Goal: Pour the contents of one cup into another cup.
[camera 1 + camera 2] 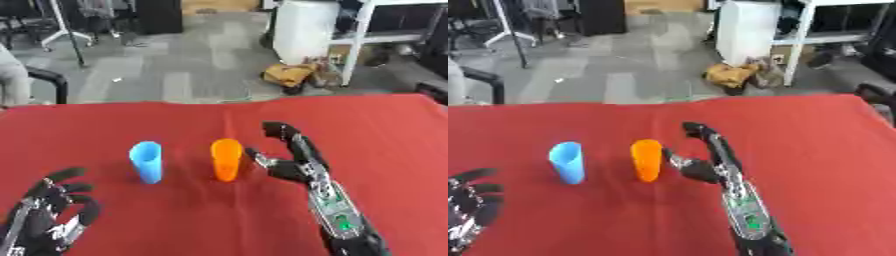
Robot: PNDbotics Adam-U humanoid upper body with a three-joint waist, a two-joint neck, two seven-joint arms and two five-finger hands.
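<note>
Broadly, a red tablecloth (376, 130) is seen covering the whole work surface, creased down the middle and otherwise flat. Beyond its far edge a grey carpeted floor is visible, with a white cabinet (304, 30), a white shelving frame (367, 35), a tan bag-like object on the floor (293, 75) and chair legs at the upper left.

The right hand (293, 160) is noted above the cloth just right of the orange cup, fingers spread open and thumb extended toward the cup; a narrow gap is seen, so no contact is judged yet. The left hand (52, 210) is held above the cloth near the lower left corner, fingers relaxed and slightly curled upward, nothing held, well apart from both cups.

Two cups stand upright near the table's middle. The orange cup (226, 160) is placed to the right, the blue cup (146, 162) to its left, a clear space between them. Contents cannot be made out in either.

Handling is judged as follows: both cups appear to be thin, light plastic tumblers, tall and narrow, so easily tipped by a nudge and likely smooth to the fingers. A hold around the mid-body of the orange cup is thought best, thumb on one side and fingers on the other, below the rim so the lip is left free for pouring. Soft cloth beneath may let a cup wobble when bumped.
</note>
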